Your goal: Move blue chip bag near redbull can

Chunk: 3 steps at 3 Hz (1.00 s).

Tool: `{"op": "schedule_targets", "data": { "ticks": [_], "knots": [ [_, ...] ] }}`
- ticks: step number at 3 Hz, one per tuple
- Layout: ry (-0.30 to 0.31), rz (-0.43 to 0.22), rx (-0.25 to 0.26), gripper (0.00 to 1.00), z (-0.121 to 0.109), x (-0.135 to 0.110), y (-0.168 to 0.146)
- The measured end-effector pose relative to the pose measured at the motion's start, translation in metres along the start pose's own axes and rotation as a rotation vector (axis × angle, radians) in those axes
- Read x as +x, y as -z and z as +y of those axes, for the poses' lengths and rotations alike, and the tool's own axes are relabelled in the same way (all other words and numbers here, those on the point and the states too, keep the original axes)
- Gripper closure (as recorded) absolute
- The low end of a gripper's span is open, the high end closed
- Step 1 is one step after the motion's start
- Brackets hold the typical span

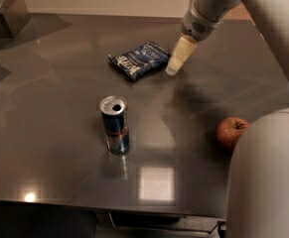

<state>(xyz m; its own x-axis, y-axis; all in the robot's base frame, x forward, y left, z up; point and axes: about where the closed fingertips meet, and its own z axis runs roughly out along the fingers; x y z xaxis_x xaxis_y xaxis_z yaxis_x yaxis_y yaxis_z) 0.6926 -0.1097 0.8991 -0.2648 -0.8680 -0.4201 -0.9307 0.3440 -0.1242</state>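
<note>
The blue chip bag [141,59] lies flat on the dark table [49,108], towards the back middle. The redbull can [114,124] stands upright in front of it, nearer the table's front edge, well apart from the bag. My gripper [176,63] hangs from the arm at the upper right and points down. Its cream tip is just to the right of the bag, close above the table.
A red apple [231,132] lies on the table at the right, partly behind a pale rounded part of my arm [265,182]. A dark block [7,16] with a pale bowl on it stands at the back left corner.
</note>
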Motion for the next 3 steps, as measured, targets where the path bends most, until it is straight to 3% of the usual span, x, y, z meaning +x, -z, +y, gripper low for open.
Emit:
{"op": "schedule_targets", "data": {
  "ticks": [3],
  "knots": [
    [-0.114,-0.058,0.024,0.0,-0.049,-0.023,-0.064]
  ]
}}
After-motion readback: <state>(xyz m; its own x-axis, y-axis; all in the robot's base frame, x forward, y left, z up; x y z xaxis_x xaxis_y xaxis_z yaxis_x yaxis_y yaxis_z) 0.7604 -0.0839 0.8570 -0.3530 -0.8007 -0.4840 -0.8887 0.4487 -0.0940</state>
